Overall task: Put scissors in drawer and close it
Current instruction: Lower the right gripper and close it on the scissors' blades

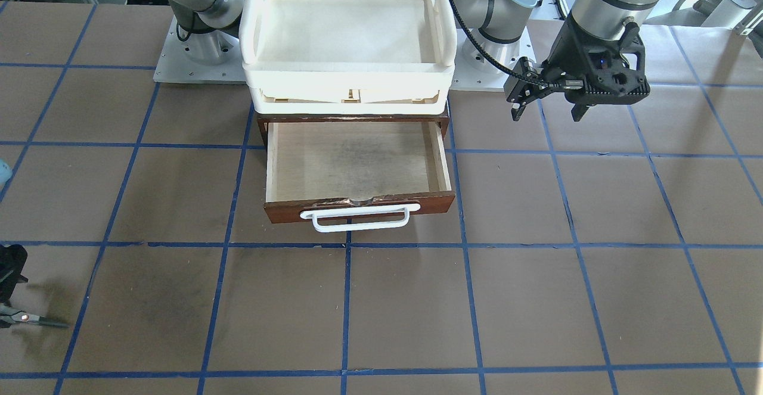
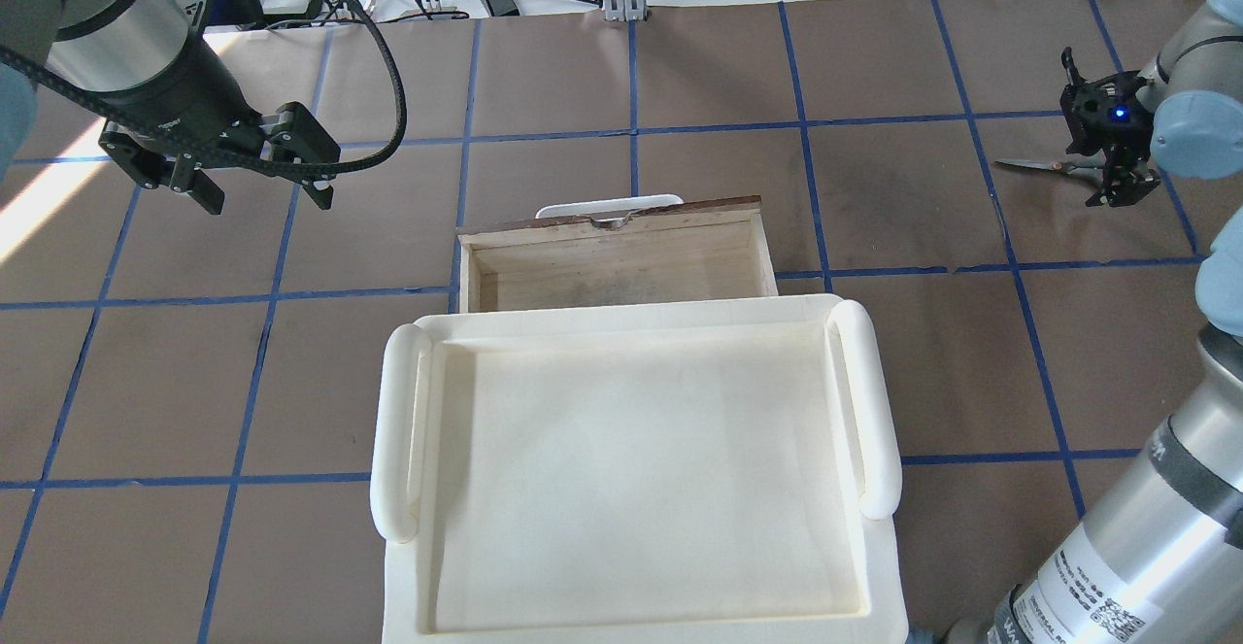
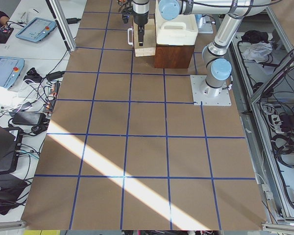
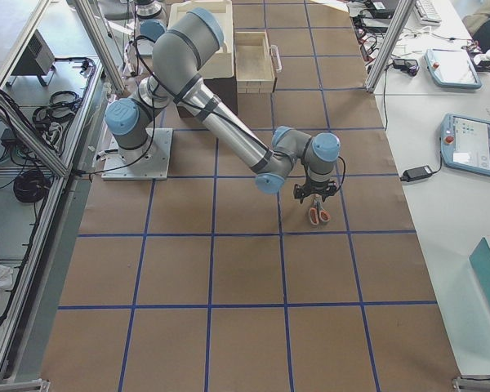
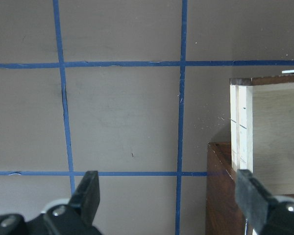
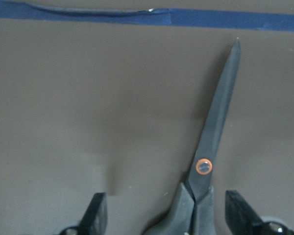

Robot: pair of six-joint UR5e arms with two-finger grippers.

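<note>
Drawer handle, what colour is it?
White bar handle on the dark reddish-brown front of the drawer; shows best in the exterior front-facing view.

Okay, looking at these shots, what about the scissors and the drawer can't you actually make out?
- Scissors handles: cut off by the right wrist view's bottom edge; overhead, the right gripper hides them.
- Whether its fingers touch the handles: cannot tell.
- Drawer interior: too small in the left exterior view.
- Drawer's back part: hidden overhead under the cream tray.
</note>
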